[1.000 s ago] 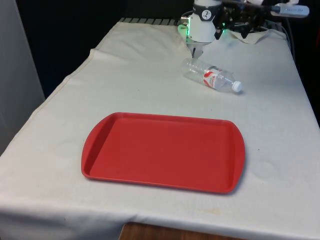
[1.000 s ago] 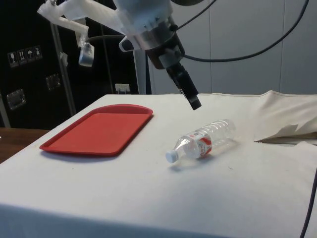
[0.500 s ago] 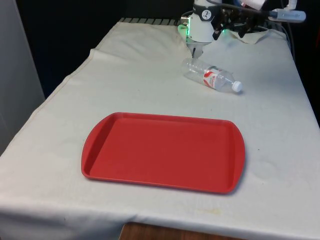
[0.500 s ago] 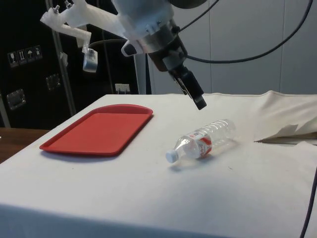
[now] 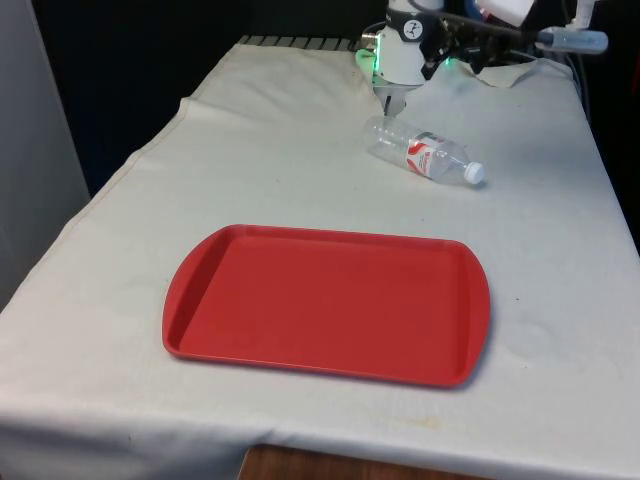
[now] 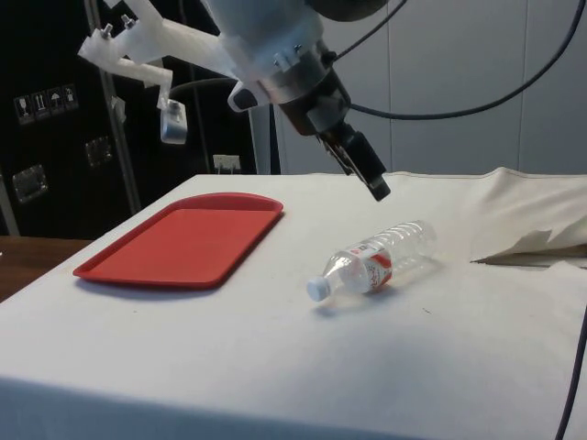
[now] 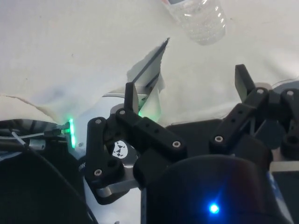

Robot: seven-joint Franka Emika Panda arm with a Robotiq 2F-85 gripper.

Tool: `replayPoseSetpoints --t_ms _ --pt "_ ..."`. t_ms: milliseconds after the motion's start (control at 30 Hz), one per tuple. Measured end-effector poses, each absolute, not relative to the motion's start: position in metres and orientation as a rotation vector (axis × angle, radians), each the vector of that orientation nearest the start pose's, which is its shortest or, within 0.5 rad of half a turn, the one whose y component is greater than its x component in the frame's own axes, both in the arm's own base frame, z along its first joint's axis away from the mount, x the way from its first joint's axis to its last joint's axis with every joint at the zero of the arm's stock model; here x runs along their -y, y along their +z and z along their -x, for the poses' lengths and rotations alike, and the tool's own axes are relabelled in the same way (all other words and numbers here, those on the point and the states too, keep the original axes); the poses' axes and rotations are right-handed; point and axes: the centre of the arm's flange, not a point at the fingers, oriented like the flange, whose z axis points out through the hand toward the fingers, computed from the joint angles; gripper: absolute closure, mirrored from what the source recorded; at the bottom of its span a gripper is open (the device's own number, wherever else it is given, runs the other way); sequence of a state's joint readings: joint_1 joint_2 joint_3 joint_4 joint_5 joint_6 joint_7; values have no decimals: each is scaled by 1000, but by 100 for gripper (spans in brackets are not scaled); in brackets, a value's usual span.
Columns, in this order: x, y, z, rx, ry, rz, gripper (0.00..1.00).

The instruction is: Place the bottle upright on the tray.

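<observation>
A clear plastic bottle (image 5: 425,152) with a red-and-white label and a white cap lies on its side on the white cloth, beyond the tray. In the side view the bottle (image 6: 376,259) points its cap toward the near edge. The red tray (image 5: 325,305) lies flat with nothing on it, and shows at the side view's left (image 6: 183,240). My gripper (image 6: 376,188) hangs tilted in the air above the bottle's bottom end, not touching it. In the wrist view the gripper (image 7: 184,86) is open with nothing between its fingers, and the bottle's base (image 7: 201,21) lies ahead of the fingertips.
A rumpled fold of cloth (image 6: 532,243) lies behind the bottle at the far end of the table. Black cables (image 6: 514,73) hang over that end. Bare cloth surrounds the tray (image 5: 302,300).
The gripper has drifted a little toward the robot's end of the table, over the bottle's base. Bottle and tray have not moved.
</observation>
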State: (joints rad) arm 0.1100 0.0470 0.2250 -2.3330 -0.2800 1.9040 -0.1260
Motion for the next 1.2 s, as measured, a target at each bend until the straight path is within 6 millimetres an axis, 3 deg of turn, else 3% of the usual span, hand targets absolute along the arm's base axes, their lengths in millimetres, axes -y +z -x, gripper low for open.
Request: replayPoseSetpoints --t_ms 400,633,1200 --pt "-130 280 -436 1077 818 3138 0" --pt "-132 265 -447 1113 877 3105 0" --pt "-134 236 -451 1161 965 3065 0"
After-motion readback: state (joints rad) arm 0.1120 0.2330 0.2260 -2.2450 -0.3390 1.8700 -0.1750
